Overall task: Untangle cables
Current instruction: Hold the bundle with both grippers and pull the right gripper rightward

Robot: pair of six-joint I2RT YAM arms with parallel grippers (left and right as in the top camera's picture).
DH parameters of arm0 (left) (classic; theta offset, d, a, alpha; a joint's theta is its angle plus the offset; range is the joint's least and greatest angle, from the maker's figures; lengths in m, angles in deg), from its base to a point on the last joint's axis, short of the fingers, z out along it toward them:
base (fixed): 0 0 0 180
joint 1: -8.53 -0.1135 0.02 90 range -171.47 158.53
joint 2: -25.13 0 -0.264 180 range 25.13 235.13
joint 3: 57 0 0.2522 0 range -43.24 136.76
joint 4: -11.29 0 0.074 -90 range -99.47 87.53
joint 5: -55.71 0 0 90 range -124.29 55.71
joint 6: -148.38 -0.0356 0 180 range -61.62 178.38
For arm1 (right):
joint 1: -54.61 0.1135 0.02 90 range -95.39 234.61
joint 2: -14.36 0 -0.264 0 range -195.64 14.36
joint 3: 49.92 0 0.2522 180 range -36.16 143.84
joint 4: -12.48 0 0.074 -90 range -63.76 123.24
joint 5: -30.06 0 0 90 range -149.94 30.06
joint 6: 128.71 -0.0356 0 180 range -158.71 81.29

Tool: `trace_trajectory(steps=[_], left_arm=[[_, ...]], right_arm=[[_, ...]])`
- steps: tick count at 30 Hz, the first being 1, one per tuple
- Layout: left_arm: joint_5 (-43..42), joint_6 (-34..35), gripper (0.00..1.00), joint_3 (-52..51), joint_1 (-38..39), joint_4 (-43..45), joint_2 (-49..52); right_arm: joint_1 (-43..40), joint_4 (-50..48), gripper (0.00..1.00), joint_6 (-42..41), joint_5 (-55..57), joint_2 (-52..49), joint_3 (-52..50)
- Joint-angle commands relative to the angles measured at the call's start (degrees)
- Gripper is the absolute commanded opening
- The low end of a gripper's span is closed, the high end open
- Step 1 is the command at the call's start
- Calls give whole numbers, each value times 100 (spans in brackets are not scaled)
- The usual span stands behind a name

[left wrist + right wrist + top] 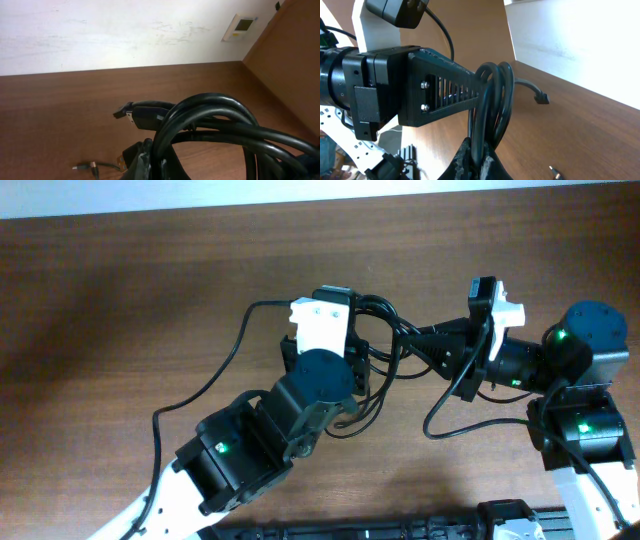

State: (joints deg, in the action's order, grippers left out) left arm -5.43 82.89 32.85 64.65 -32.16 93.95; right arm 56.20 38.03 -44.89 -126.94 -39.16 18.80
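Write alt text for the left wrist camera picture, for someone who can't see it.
Loops of black cables fill the lower right foreground, with one plug end poking out left. Behind are a brown wooden table, a small plug hanging above it, and a white wall with a small panel.

Overhead: fixed, looks straight down on the table (pixel 120 290) from mid range, both arms in frame. Left wrist: raised, nearly level across the tabletop toward a white wall (pixel 100 30). The left fingers (pixel 142 162) are at the bottom edge, with the cables (pixel 210 115) looped very close just beyond them. Right wrist: rolled sideways, equally close, cables rising from the right fingers (pixel 470 162), left gripper (pixel 477 87) filling the left half. All three views share the cable bundle.
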Motion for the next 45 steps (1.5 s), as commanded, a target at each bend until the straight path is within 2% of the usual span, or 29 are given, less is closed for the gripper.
trace_trajectory(steps=[1, 3, 7, 10, 15, 22, 27, 34, 45], left_arm=[[-63, 160, 0, 120, 2, 96, -26], [-63, 160, 0, 120, 2, 96, -26], [-61, 177, 0, 120, 2, 103, -26], [-70, 179, 0, 120, 2, 164, -26], [-348, 179, 0, 120, 2, 247, -26], [-348, 175, 0, 120, -2, 236, -26], [116, 175, 0, 120, -2, 55, -166], [142, 173, 0, 120, -2, 33, -584], [157, 175, 0, 120, -2, 24, -925]], right_arm=[[-9, 2, 9, -7, -44, 28, 35], [-9, 2, 20, -7, -26, 28, 35], [-9, 24, 22, -7, -28, 28, 35], [-9, 63, 22, -4, -28, 28, 35], [-9, 83, 4, -4, -24, 28, 35], [-11, 90, 4, -92, 175, 28, 35], [-15, 326, 4, -520, 1080, 28, 35], [-15, 994, 4, -787, 2282, 28, 35], [-15, 1207, 4, -787, 2422, 28, 35]])
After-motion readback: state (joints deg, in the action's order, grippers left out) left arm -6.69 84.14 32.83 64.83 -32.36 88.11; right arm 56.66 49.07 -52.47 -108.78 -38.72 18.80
